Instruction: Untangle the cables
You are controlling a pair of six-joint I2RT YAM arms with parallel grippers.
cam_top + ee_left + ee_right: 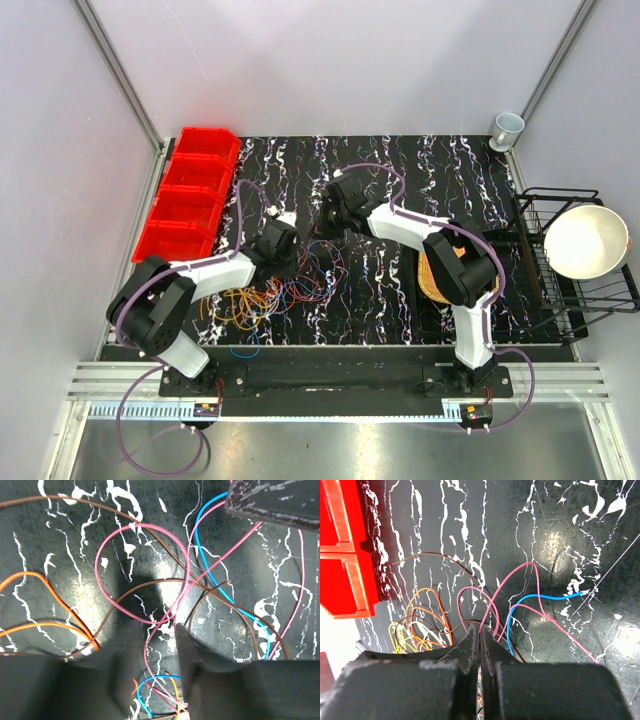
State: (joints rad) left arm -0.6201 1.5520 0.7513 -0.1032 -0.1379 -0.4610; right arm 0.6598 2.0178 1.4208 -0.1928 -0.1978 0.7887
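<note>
The cables [268,292] lie tangled on the black marbled table between the arms. My left gripper [157,626] hangs low over them, open with a narrow gap. A pink cable [145,524] loops ahead and runs down between its fingers; blue [196,540], orange [30,573] and brown strands lie around. In the top view the left gripper [283,248] is at the tangle's upper edge. My right gripper [322,228] is just beyond it. Its jaws [481,629] are shut on a pink cable [505,587] that rises from the tips. Blue [545,596], orange [427,590] and yellow [395,635] strands spread below.
Red bins [190,200] line the table's left side and show in the right wrist view [340,555]. A black wire rack [570,290] with a white bowl [585,240] stands right. A cup [507,128] is at the far right corner.
</note>
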